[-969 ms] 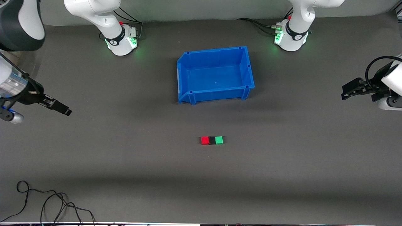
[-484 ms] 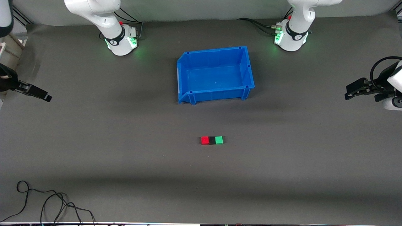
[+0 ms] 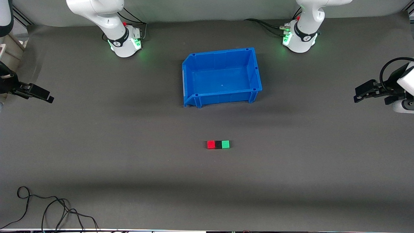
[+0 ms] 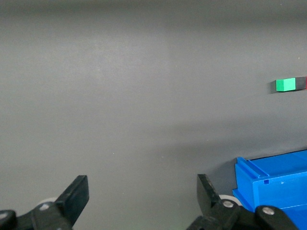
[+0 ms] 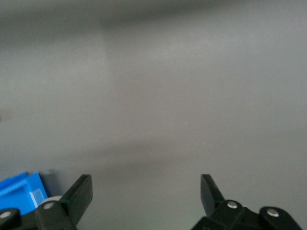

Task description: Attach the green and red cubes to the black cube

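The red cube [image 3: 211, 144], the black cube [image 3: 218, 144] and the green cube [image 3: 225, 144] lie in a touching row on the grey table, nearer to the front camera than the blue bin; the black one is in the middle. The left wrist view shows the green cube [image 4: 286, 85], the black cube and a sliver of the red cube. My left gripper [image 3: 357, 96] is open and empty over the left arm's end of the table; its own view shows it too [image 4: 143, 191]. My right gripper [image 3: 48, 98] is open and empty over the right arm's end; its own view shows it too [image 5: 146, 191].
An empty blue bin [image 3: 255, 72] stands mid-table between the two arm bases; it also shows in the left wrist view [image 4: 273, 184] and the right wrist view [image 5: 21, 189]. A black cable [image 3: 48, 207] lies coiled at the table's front corner at the right arm's end.
My right gripper has pulled away from the table's middle toward the right arm's end over the last second and is still moving. My left gripper has barely shifted. The cubes have not moved.
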